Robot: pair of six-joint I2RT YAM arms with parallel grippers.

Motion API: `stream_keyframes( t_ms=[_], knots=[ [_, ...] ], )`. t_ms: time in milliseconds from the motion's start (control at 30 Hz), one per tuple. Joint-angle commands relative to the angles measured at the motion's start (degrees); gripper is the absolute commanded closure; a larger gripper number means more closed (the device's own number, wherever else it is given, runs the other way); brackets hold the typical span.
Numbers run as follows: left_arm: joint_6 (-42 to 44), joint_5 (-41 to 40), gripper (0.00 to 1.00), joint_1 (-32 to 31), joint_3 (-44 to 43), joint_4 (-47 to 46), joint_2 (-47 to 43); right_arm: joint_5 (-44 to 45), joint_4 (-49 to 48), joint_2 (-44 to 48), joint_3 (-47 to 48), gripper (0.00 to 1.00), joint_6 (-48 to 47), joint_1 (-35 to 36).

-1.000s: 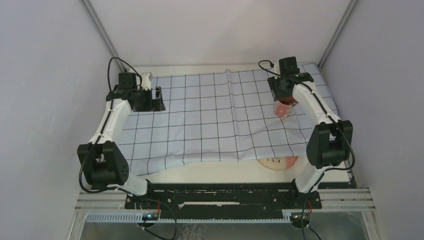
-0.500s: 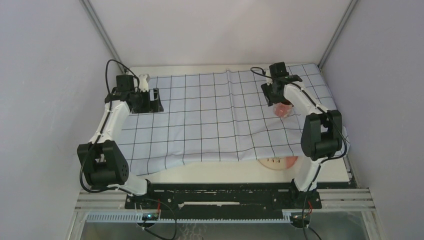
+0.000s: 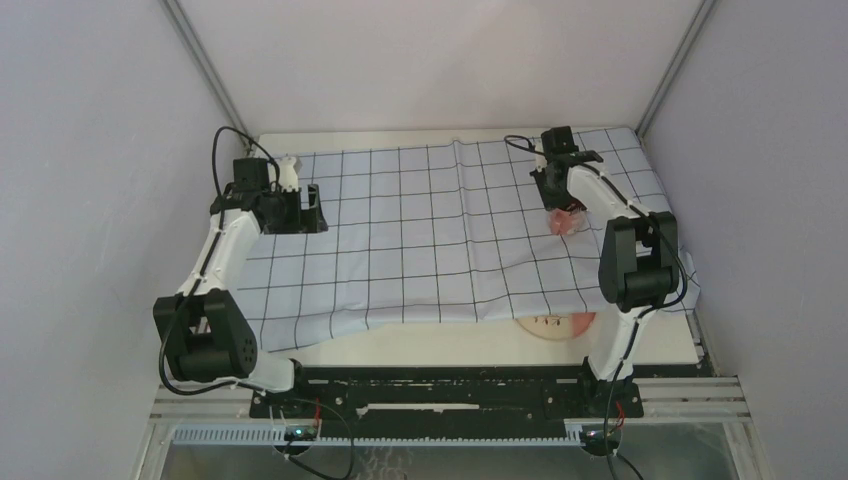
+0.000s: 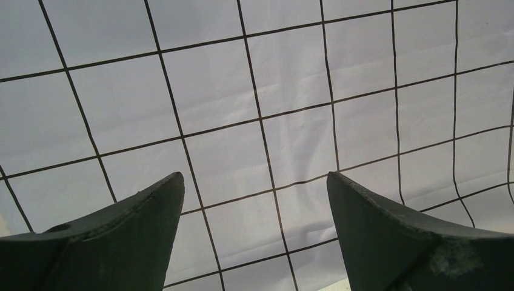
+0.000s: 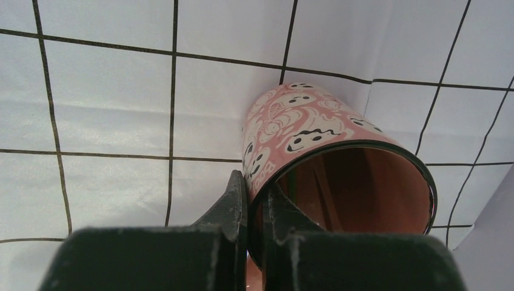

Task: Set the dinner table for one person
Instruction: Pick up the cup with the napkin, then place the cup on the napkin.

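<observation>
One cup [image 5: 291, 130], pink ghost print, stands on gridded cloth [image 4: 291, 91] near far-right corner of surface [image 3: 450, 345].
Grip: right gripper [image 5: 253, 185] pinches cup rim, one finger inside.
Idle: left gripper [image 4: 254, 177] spread above cloth, far-left corner.
Advice: lift straight up, slowly. Thin rim pinch may let cup swing.

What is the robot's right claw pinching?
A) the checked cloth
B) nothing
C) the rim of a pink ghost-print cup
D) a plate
C: the right gripper is clamped on the wall of the pink cup, one finger inside the rim and one outside.
</observation>
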State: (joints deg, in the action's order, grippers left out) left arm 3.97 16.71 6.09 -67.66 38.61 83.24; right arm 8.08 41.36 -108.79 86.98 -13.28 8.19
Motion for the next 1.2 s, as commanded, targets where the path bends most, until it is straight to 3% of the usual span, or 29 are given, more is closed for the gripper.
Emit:
stream_keyframes(
  t_ms=[0,367,600,900,1067,1167],
  knots=[
    [1.9,0.0,0.08,0.34,1.66,-1.02,-2.93,1.03,-0.75,-0.95,1.68,1.0,-0.19,-1.2],
    [3.42,-0.47,0.08,0.35,3.66,-0.15,-4.12,0.84,1.88,1.7,7.98,1.0,-0.4,-2.26],
    [3.52,-0.23,0.08,0.36,4.41,-0.27,-4.48,1.38,6.4,2.47,17.05,1.0,-0.41,0.62],
    [3.8,-2.11,0.08,0.39,5.03,-0.22,-5.67,0.75,19.54,-10.13,43.39,1.0,0.23,13.47],
    [4.04,-0.76,0.08,4.02,3.97,1.35,-5.6,3.81,21.03,-17.12,51.94,1.0,-1.6,22.57],
    [4.48,1.11,0.08,7.09,3.61,2.73,-5.15,4.3,19.9,-19.29,52.41,1.0,-2.02,26.65]
  ],
)
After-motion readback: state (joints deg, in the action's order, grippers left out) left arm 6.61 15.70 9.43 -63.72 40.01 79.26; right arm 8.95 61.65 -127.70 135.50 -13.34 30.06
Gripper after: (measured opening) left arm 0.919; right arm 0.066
